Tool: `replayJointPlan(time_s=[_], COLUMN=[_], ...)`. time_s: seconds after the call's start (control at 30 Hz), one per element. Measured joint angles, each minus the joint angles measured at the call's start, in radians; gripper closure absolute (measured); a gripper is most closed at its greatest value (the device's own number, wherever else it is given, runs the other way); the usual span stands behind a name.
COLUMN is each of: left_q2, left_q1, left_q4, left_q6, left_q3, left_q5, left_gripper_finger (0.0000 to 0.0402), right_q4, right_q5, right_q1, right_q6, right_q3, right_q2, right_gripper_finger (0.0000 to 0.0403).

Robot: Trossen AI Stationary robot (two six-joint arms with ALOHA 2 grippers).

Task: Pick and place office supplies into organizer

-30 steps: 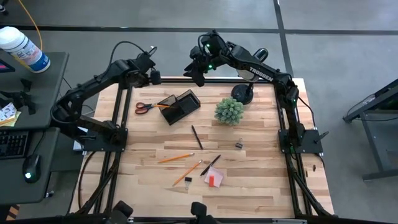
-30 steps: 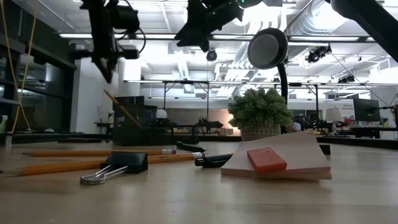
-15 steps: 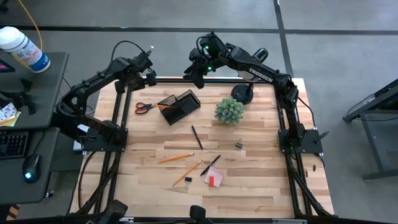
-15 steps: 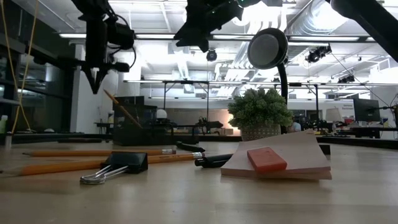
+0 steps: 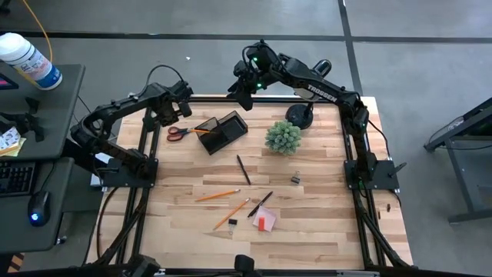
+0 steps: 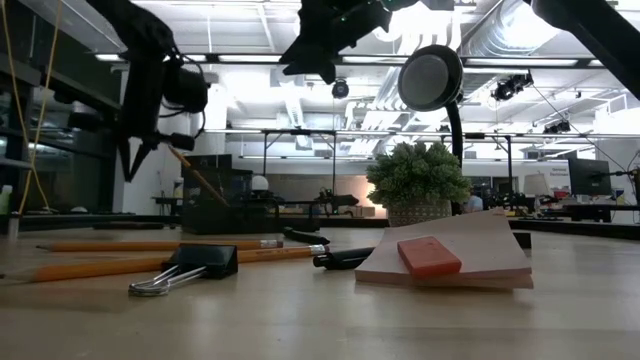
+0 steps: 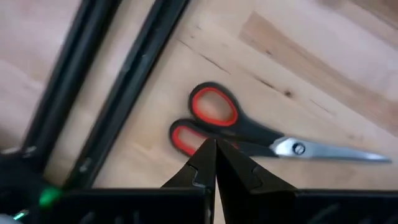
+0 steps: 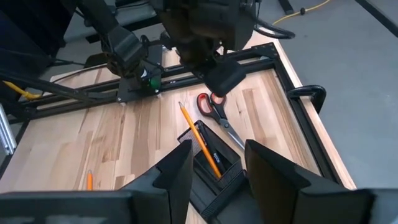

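Observation:
The red-and-black-handled scissors (image 5: 178, 132) lie flat at the table's far left, blades toward the organizer (image 5: 224, 131). The organizer is a dark box with a pencil (image 8: 199, 138) leaning in it. My left gripper (image 7: 215, 144) is shut and points down just above the scissors' handle loops (image 7: 211, 106), clear of them (image 6: 125, 172). My right gripper (image 8: 217, 151) hangs open, high over the far edge (image 5: 244, 94), looking down at the organizer. Two pencils (image 5: 217, 195), two pens (image 5: 243, 169), binder clips (image 5: 294, 180) and a pink pad (image 5: 264, 221) lie on the wood.
A green spiky plant (image 5: 283, 137) and a black desk lamp (image 5: 300, 115) stand right of the organizer. Black frame rails (image 7: 124, 74) run along the table's left edge close to the scissors. A binder clip (image 6: 190, 268) and the pad (image 6: 450, 262) lie near the front.
My left gripper has come down and toward the table's near-left, from high over the far edge to just above the scissors, rolling its wrist on the way. It has stayed shut. Nothing on the table has moved.

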Motion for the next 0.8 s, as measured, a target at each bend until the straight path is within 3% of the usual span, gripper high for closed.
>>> replayJointPlan(time_s=[0.53, 0.8], left_q2=[0.0, 0.0], left_q1=[0.0, 0.0], left_q4=[0.196, 0.211], left_q6=[-0.192, -0.296], left_q3=[-0.141, -0.175], left_q5=[0.038, 0.075], left_gripper_finger=[0.0397, 0.0316], right_q4=[0.001, -0.006], right_q5=[0.0, -0.008], right_q1=[0.0, 0.0], right_q6=[-0.001, 0.0], right_q3=[0.0, 0.0], right_q2=[0.0, 0.0], right_gripper_finger=[0.0263, 0.0263])
